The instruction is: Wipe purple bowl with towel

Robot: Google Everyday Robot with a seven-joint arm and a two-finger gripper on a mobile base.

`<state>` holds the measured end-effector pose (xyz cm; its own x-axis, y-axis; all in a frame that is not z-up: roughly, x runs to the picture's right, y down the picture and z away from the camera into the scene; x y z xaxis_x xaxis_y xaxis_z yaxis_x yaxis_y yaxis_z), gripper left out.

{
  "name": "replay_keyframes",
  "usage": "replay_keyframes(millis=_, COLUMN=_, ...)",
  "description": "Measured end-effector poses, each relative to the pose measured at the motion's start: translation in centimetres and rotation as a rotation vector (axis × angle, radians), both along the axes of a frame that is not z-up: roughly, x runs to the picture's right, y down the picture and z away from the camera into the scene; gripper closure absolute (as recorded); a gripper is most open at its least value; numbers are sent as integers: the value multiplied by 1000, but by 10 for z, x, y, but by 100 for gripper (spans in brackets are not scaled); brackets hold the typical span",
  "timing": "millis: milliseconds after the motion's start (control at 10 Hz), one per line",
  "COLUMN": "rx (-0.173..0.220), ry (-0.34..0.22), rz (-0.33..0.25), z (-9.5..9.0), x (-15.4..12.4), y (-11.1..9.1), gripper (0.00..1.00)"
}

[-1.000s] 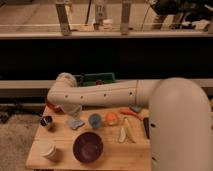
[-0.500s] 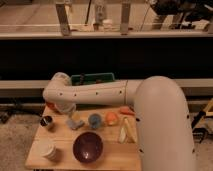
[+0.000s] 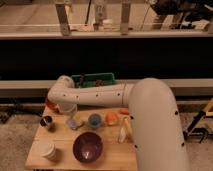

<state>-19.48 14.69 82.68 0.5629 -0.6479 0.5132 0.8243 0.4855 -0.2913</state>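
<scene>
The purple bowl (image 3: 87, 146) stands empty near the front of the small wooden table (image 3: 112, 155). A crumpled grey-blue towel (image 3: 74, 123) lies behind it, to the left. My white arm reaches across from the right and bends down at the table's back left. The gripper (image 3: 67, 110) hangs at its end, just above the towel and well behind the bowl. The wrist hides most of the gripper.
On the table are a white cup (image 3: 48, 149) at front left, a dark metal cup (image 3: 47, 121), a small blue bowl (image 3: 94, 120), an orange item (image 3: 111, 118) and a yellowish item (image 3: 123, 131). A green tray (image 3: 93, 78) sits behind the arm. A red object (image 3: 50, 105) lies at back left.
The arm has swung a little to the left and its big upper segment has moved away from the right edge. The gripper end has come lower over the towel. Table objects have not moved.
</scene>
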Motion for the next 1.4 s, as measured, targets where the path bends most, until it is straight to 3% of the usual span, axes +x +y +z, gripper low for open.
replay_keyframes(millis=700, rx=-66, ry=6, rz=7, z=40, x=3, y=33, gripper=23)
replay_keyframes(millis=1200, rx=-77, ry=59, rz=15, z=39, x=10, y=36, gripper=70)
replay_keyframes(millis=1400, rx=-76, ry=86, rz=-18, z=36, x=8, y=40, gripper=71)
